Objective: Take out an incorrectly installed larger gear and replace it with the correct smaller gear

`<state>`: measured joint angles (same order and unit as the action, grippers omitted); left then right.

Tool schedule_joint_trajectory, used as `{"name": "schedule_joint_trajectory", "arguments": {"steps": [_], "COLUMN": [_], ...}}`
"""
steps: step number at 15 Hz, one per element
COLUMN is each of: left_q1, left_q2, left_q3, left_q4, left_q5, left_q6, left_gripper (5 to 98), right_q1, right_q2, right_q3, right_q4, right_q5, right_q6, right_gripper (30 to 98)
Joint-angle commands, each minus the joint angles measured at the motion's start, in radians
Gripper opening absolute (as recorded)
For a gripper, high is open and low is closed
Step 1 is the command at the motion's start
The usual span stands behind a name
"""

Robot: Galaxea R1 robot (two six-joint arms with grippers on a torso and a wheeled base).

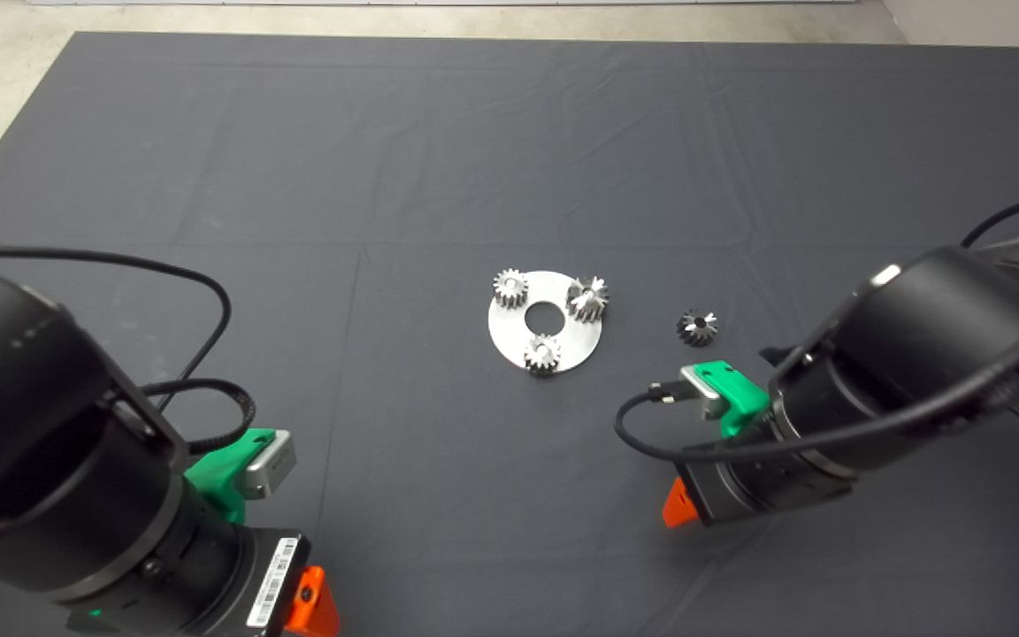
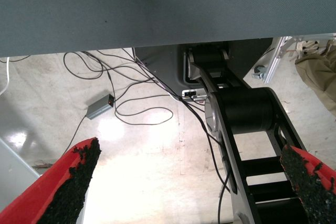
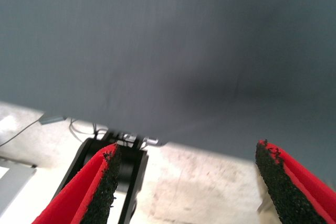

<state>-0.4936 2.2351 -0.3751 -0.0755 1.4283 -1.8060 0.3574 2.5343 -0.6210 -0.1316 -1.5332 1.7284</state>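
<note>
the right gripper (image 3: 184, 182) has its jaws wide apart with nothing between them; its wrist view shows bare dark mat (image 3: 168, 51) and a strip of pale floor with a black frame and loose cables beyond the mat's edge; in the head view this gripper (image 1: 678, 504) sits at the near right of the worktop, near the smaller gear but apart from it; the left gripper (image 2: 189, 182) also has its jaws spread and empty, its wrist view looking past the mat edge to the floor (image 2: 136, 145), loose cables and a black frame; it waits at the near left corner (image 1: 310, 606); the smaller gear (image 1: 697, 326) lies on the mat just right of the round silver plate (image 1: 563, 341), not touching it; the larger gear (image 1: 588, 297) stands on the plate's far right edge; two pale small gears sit on the same plate, one at the far left (image 1: 510, 288), one at the near edge (image 1: 542, 353); the plate's centre hole is open.
</note>
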Motion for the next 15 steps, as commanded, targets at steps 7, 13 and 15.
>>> {"name": "schedule_joint_trajectory", "arguments": {"steps": [7, 13, 15], "left_q1": [-0.013, -0.013, -0.013], "left_q2": [-0.004, -0.004, -0.001], "left_q3": [0.009, 0.009, 0.007], "left_q4": [-0.01, -0.01, -0.01], "left_q5": [0.003, 0.001, 0.001], "left_q6": [0.004, 0.019, 0.019], "left_gripper": [88.3, 88.3, 88.3], "right_q1": [0.063, 0.109, 0.107], "right_q2": [0.077, 0.089, 0.103], "right_q3": [-0.423, -0.346, -0.316], "right_q4": [-0.062, -0.164, -0.205], "right_q5": [-0.104, -0.102, -0.102], "right_q6": [-0.347, -0.34, -0.339], "right_gripper": [68.2, 68.2, 68.2]}}
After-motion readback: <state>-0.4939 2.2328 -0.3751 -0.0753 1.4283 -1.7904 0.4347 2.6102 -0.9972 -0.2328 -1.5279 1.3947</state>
